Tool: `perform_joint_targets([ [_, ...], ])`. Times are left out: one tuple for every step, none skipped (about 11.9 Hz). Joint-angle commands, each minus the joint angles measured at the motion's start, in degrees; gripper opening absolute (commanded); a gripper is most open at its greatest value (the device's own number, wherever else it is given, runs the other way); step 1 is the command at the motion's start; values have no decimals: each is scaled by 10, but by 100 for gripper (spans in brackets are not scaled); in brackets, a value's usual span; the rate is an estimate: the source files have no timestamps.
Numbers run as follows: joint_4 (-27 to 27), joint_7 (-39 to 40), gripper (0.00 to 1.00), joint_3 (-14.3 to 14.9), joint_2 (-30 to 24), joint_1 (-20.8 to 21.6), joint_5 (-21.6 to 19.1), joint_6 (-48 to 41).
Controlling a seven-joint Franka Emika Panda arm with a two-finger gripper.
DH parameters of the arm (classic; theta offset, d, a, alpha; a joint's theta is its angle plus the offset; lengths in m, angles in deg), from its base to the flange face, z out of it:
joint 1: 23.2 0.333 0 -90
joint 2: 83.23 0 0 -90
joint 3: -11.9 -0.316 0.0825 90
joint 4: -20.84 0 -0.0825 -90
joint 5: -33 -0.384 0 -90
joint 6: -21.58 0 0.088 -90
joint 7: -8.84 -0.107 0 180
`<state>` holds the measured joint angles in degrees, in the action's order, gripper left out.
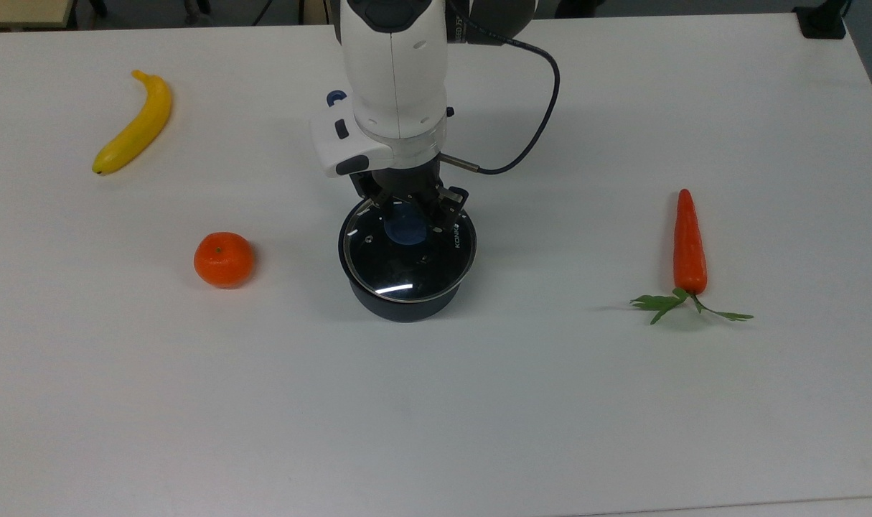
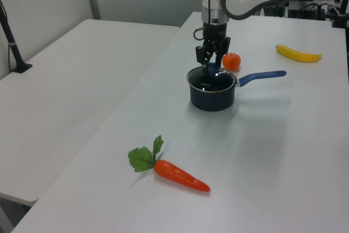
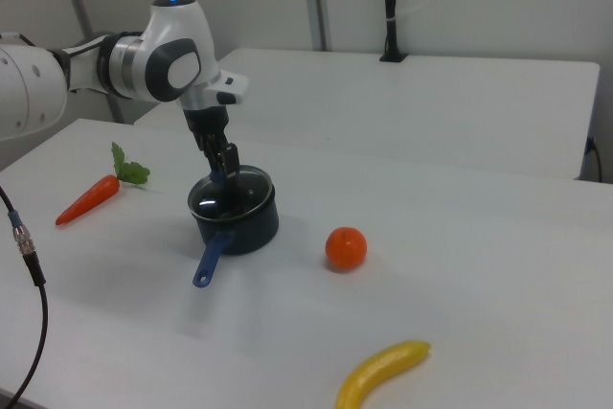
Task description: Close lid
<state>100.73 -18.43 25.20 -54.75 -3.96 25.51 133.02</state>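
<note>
**Q:** Whereabouts of the glass lid?

**A:** Middle of the white table, lying level on the mouth of a dark saucepan. Metal rim lined up with the pot's rim all round in the top view, so seemingly seated rather than hanging above it. "KONKA" print towards the top view's right edge of the glass.

**Q:** And the gripper?

**A:** Pointing straight down over the far part of the lid, closed around the blue knob, one finger on either side. Held by the knob probably because nothing else on a flat glass disc offers a pinch.

**Q:** Why vertical?

**A:** Likely to keep the lid flat while lowering, so the rim meets the pot evenly.

**Q:** Anything in the way?

**A:** No. Saucepan's blue handle sticking out beneath the arm's wrist, towards the left view's right. Mandarin near the pot on the top view's left, banana farther off at far left, carrot with green leaves well apart on the right.

**Q:** Left to do?

**A:** By the look of it, only letting go and lifting clear without dragging the lid askew.
</note>
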Motion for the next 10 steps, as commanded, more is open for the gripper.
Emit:
perform_joint_targets([
  [-4,-4,39,2,3,-1,-15,2],
  [-2,-2,39,3,2,-4,-19,0],
  [5,2,39,3,2,-4,-20,-1],
  [6,6,39,3,2,-4,-21,-2],
  [6,6,39,3,1,-4,-21,-3],
  [11,5,66,3,1,-4,-21,-5],
  [13,4,100,3,-2,-4,-21,-6],
  [13,5,100,3,-4,-7,-22,-6],
  [13,6,100,2,-15,-16,-24,-6],
  [14,11,100,2,-29,-23,-25,-6],
])
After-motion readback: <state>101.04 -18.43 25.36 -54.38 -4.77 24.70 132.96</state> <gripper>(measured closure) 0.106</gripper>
